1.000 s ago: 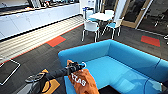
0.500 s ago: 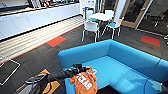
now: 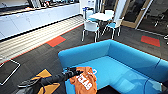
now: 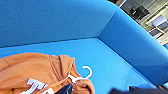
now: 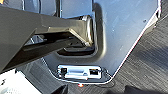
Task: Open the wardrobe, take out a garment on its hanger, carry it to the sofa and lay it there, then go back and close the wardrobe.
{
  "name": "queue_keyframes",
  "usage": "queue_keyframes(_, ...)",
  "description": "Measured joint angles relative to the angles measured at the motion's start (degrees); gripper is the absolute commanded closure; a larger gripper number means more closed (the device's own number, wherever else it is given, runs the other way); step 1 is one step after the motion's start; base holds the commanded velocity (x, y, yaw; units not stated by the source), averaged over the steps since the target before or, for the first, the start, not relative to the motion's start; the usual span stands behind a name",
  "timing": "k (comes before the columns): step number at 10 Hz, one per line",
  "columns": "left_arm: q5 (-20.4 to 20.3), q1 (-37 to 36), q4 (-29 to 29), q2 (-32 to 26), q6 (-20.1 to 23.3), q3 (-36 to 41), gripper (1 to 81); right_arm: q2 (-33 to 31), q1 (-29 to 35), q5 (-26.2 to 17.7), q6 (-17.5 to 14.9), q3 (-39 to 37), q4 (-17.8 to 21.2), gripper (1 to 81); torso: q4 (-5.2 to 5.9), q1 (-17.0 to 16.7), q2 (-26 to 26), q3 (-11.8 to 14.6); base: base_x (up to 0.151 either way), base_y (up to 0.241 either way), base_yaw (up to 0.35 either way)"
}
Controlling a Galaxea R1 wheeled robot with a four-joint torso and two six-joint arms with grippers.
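Drawing back, left arm low over sofa (image 3: pixel 125 62), tool (image 3: pixel 75 72) at garment (image 3: pixel 83 81) (grip unclear), hanger (image 4: pixel 83 75) beside.

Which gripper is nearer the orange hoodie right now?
Left. The left gripper is right at the hoodie lying on the sofa. The right wrist view shows robot parts and dark floor, no hoodie nearby.

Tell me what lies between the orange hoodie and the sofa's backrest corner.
Bare blue seat. In the left wrist view, nothing sits between the hoodie with its hanger hook and the sofa backrest corner; the head view agrees.
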Motion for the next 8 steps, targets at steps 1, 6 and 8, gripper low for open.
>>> queue_keyframes(1,0.09,1.73,0.22,-2.04,0.17,0.96,1.0,0.02,0.01,0.02,0.0,0.0,0.0,1.0,0.0,0.0,0.0,0.0,0.0,0.0,0.0)
queue_keyframes(6,0.23,12.96,4.22,-7.89,0.67,7.67,1.0,0.0,0.01,0.07,0.01,-0.02,0.0,1.0,0.0,0.0,0.0,0.0,0.0,0.0,0.0)
queue_keyframes(8,0.3,18.8,6.97,-8.96,0.74,8.06,1.0,0.0,0.0,0.62,0.0,-0.02,0.0,1.0,0.0,0.0,0.0,0.0,0.0,0.0,0.0)
